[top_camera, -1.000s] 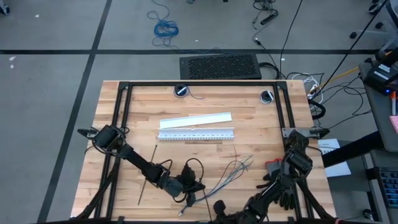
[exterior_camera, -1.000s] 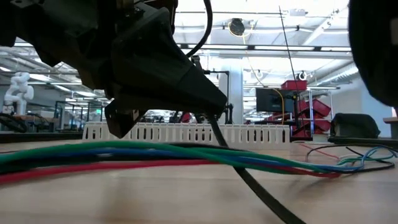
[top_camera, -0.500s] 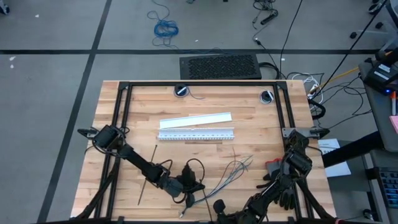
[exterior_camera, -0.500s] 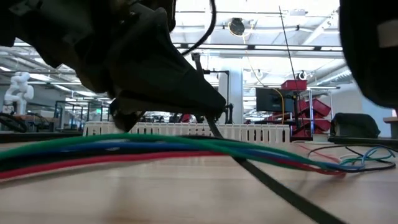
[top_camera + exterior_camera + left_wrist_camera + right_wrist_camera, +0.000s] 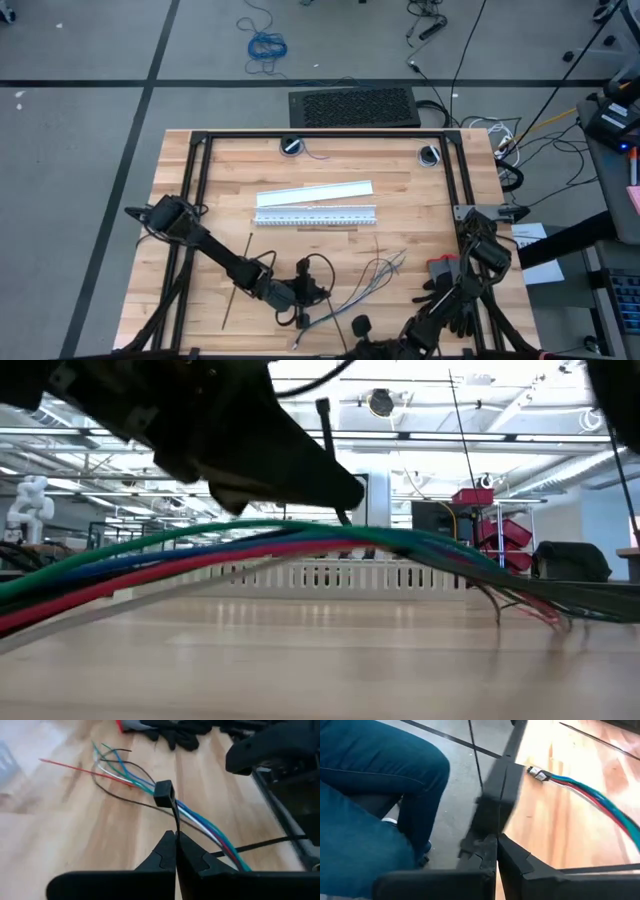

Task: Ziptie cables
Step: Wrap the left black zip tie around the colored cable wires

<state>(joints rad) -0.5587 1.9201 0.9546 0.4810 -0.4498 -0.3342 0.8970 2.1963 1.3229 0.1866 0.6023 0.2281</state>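
The left arm's fingers (image 5: 176, 851) are pressed together on the strap of a ziptie (image 5: 165, 794), whose square head stands free above the fingertips; I judge the strap is held this way so it can be looped around the cables. In the high view this left gripper (image 5: 303, 318) lies at the lower middle of the frame, with the cables (image 5: 372, 275) fanning toward the right. In the low view the bundle (image 5: 200, 555) arches up off the bench (image 5: 320, 660), lifted under the gripper, which leaves a gap beneath it. A second ziptie (image 5: 237, 280) lies to the left of the left gripper.

Further right, the right arm's fingers (image 5: 496, 851) are also closed, pinching a thin black strip that runs up from their tips, apparently a ziptie's tail. They hang past the bench's near edge, over the floor, close to a person's leg (image 5: 380, 785). That side offers little room; the middle of the bench, short of the white slotted strip (image 5: 316, 216), is freer.
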